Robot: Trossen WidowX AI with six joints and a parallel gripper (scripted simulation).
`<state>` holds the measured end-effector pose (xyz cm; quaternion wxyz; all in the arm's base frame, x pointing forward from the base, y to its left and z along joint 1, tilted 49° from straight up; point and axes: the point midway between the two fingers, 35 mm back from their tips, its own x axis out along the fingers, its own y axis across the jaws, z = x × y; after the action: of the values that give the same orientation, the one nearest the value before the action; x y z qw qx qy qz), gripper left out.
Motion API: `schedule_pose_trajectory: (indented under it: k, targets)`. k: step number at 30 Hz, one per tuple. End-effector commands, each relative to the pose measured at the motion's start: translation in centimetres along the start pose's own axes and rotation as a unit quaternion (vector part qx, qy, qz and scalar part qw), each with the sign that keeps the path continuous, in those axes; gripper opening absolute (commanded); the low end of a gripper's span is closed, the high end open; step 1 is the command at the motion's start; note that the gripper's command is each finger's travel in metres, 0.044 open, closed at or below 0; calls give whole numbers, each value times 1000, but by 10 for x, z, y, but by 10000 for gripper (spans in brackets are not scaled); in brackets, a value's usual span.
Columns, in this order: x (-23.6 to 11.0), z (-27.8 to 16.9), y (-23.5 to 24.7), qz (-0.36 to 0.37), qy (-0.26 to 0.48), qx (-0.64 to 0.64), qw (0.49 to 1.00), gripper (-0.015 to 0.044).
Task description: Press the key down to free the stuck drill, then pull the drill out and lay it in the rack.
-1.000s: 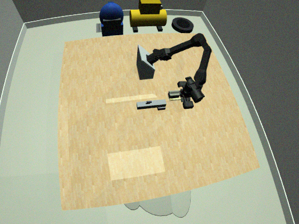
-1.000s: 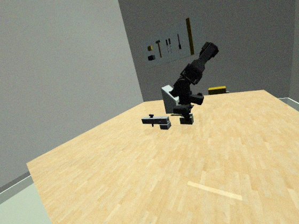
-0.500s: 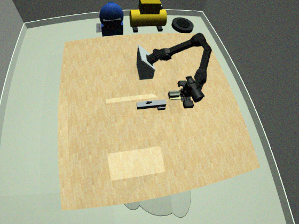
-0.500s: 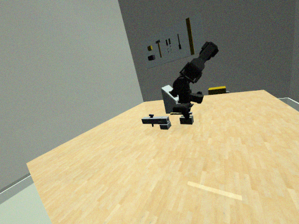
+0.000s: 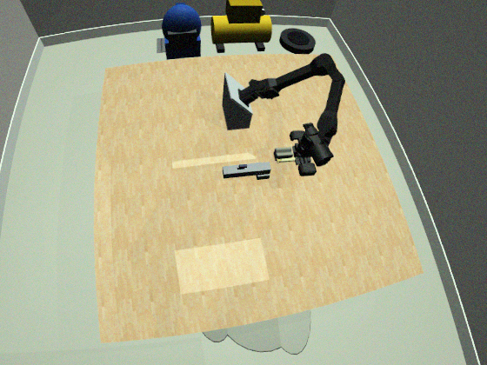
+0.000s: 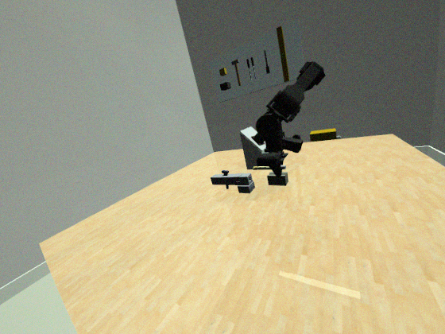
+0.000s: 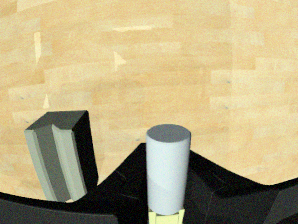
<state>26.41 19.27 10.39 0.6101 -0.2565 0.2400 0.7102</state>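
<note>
My gripper point(image 5: 297, 159) point(image 7: 157, 149) is shut on the drill, a pale grey cylinder point(image 7: 168, 172) with a yellow part that also shows as a thin yellow bar point(image 5: 284, 160) point(image 6: 261, 168). The drill is held level, clear of the grey housing point(image 5: 235, 171) point(image 6: 220, 180), with a gap between them. The small dark key point(image 5: 242, 166) point(image 6: 225, 172) sits on top of the housing. The grooved grey-green rack point(image 5: 283, 152) point(image 6: 277, 180) point(image 7: 55, 162) stands on the table just beside the held drill, left of it in the wrist view. The fingers partly hide the drill.
A wedge-shaped stand point(image 5: 236, 115) point(image 6: 248, 153) with a pale sloping face stands behind the housing, where the arm's far end meets it. Pale flat patches point(image 5: 222, 266) lie on the wooden table point(image 5: 139, 204). A yellow tank point(image 5: 241, 29) and a black ring point(image 5: 296, 41) are beyond the table.
</note>
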Motion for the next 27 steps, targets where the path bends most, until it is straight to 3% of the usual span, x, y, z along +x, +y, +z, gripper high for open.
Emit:
schedule_pose_trajectory:
  k: [1, 27]
  targets:
    - [-3, 1, -1, -2, -2, -4, 1000, 0]
    - [2, 8, 36, -1, -2, -3, 1000, 0]
